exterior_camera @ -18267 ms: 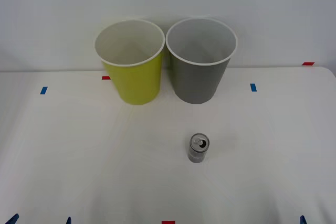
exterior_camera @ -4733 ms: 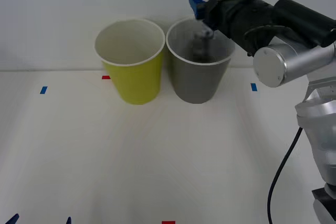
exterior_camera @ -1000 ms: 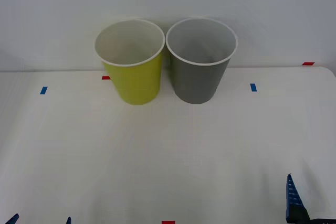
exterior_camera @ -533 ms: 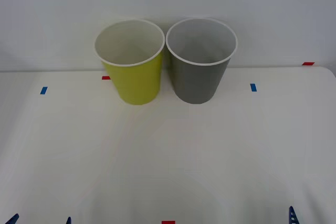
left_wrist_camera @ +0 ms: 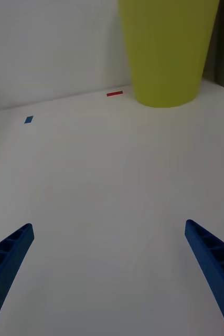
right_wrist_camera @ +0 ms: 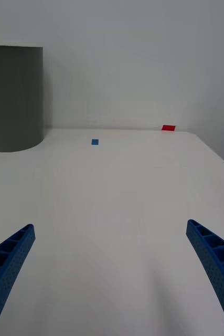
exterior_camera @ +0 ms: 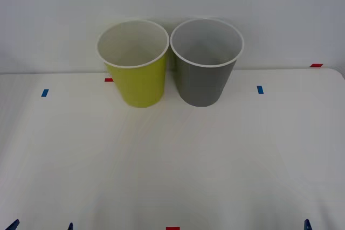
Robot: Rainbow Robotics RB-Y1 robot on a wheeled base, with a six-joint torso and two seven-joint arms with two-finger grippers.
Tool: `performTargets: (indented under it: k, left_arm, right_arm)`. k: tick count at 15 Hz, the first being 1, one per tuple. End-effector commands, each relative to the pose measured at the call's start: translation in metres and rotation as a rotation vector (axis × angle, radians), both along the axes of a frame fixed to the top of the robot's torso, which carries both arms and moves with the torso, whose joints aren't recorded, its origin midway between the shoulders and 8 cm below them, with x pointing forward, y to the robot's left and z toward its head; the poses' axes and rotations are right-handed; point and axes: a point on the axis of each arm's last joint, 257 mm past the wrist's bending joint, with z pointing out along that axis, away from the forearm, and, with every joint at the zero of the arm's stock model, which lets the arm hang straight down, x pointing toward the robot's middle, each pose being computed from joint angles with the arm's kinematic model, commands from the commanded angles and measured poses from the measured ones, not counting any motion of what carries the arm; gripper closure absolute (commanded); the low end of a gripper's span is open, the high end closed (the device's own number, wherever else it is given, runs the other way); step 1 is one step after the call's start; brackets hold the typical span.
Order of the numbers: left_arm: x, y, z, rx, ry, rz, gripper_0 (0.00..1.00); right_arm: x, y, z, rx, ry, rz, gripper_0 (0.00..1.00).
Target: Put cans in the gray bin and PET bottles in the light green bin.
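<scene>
White table (exterior_camera: 172, 160), one gray bin (exterior_camera: 206, 63), one light green bin (exterior_camera: 135, 64), left hand (left_wrist_camera: 112, 273) wide, right hand (right_wrist_camera: 112, 273) wide

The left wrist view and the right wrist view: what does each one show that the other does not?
Left wrist view alone: the light green bin and the open left gripper. Right wrist view alone: the table's far corner and the open right gripper. Both show the gray bin, the white table, and nothing between the fingers.

Smooth plastic gray bin (exterior_camera: 204, 82), light green bin (exterior_camera: 140, 82), matt white table (exterior_camera: 172, 160)
</scene>
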Motion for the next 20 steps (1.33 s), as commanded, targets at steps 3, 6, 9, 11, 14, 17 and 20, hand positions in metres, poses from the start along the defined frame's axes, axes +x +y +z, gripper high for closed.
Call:
performTargets:
  k: [3, 6, 9, 11, 14, 17, 20]
  left_arm:
    - [0.0, 0.0, 0.0, 0.0, 0.0, 0.0, 0.0]
    - [0.0, 0.0, 0.0, 0.0, 0.0, 0.0, 0.0]
    - [0.0, 0.0, 0.0, 0.0, 0.0, 0.0, 0.0]
    - [0.0, 0.0, 0.0, 0.0, 0.0, 0.0, 0.0]
    - [0.0, 0.0, 0.0, 0.0, 0.0, 0.0, 0.0]
    - [0.0, 0.0, 0.0, 0.0, 0.0, 0.0, 0.0]
    - [0.0, 0.0, 0.0, 0.0, 0.0, 0.0, 0.0]
  right_arm:
    - [-0.0002, -0.0029, 0.0001, 0.005, 0.0, -0.009, 0.0]
    - [-0.0002, -0.0029, 0.0001, 0.005, 0.0, -0.009, 0.0]
    - [-0.0002, -0.0029, 0.0001, 0.005, 0.0, -0.009, 0.0]
    - [-0.0002, -0.0029, 0.0001, 0.005, 0.0, -0.009, 0.0]
    - [-0.0002, -0.0029, 0.0001, 0.005, 0.0, -0.009, 0.0]
    - [-0.0002, -0.0029, 0.0001, 0.005, 0.0, -0.009, 0.0]
    - [-0.0002, -0.0029, 0.0001, 0.005, 0.0, -0.009, 0.0]
